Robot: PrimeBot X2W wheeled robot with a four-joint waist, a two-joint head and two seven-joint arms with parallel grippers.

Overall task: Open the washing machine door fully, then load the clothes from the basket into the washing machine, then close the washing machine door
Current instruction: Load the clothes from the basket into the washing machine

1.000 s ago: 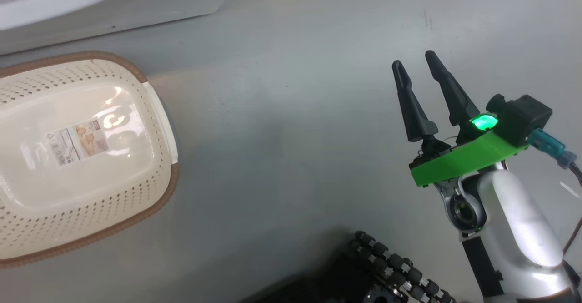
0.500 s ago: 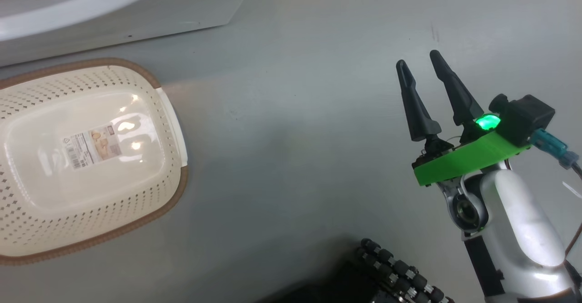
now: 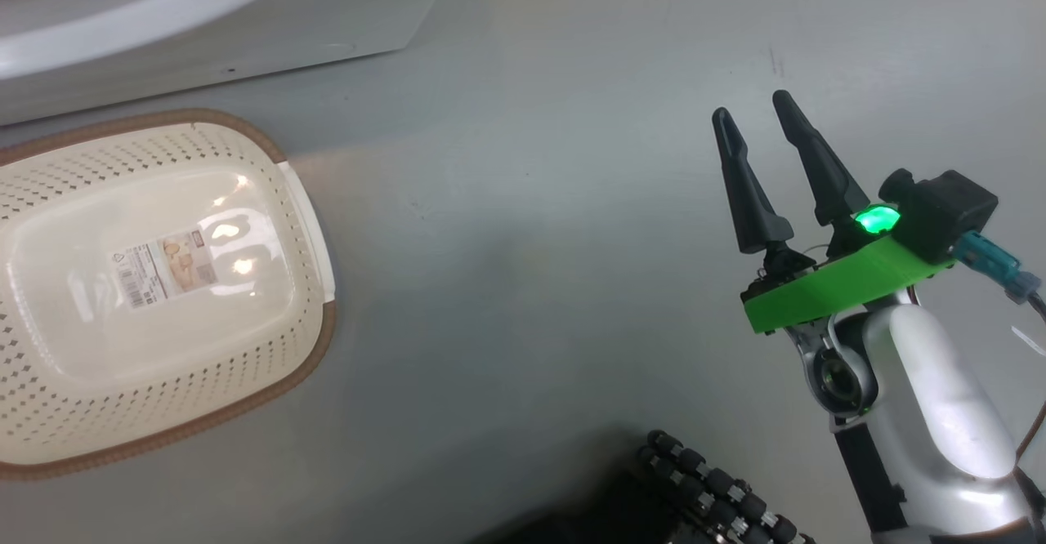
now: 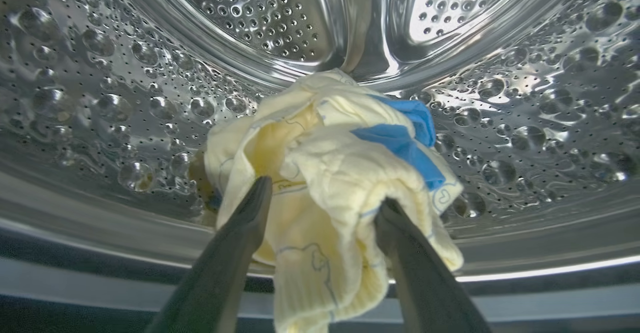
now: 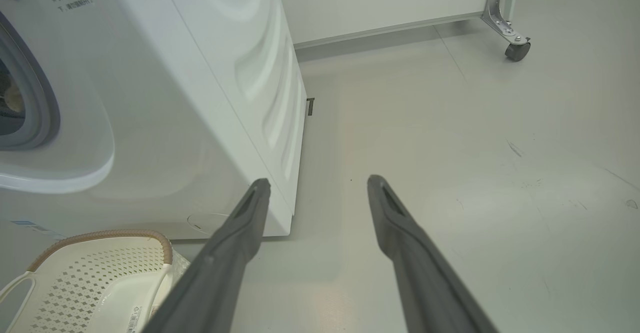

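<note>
Left wrist view: clothes (image 4: 340,138) lie between spread left gripper (image 4: 323,193) fingers, clamping undetermined; judged soft, light, best pinched mid-bunch

The pale grey floor (image 3: 531,242) is glossy, with a few dark scuffs (image 3: 772,37). The white washing machine (image 5: 200,98) stands on it. Just in front of the machine, with a strip of bare floor between, sits the cream basket (image 3: 163,381) — upright, a label on its bottom. Farther back, 1 black caster (image 5: 516,51) of a metal frame rests on the floor — well apart from both.
</note>
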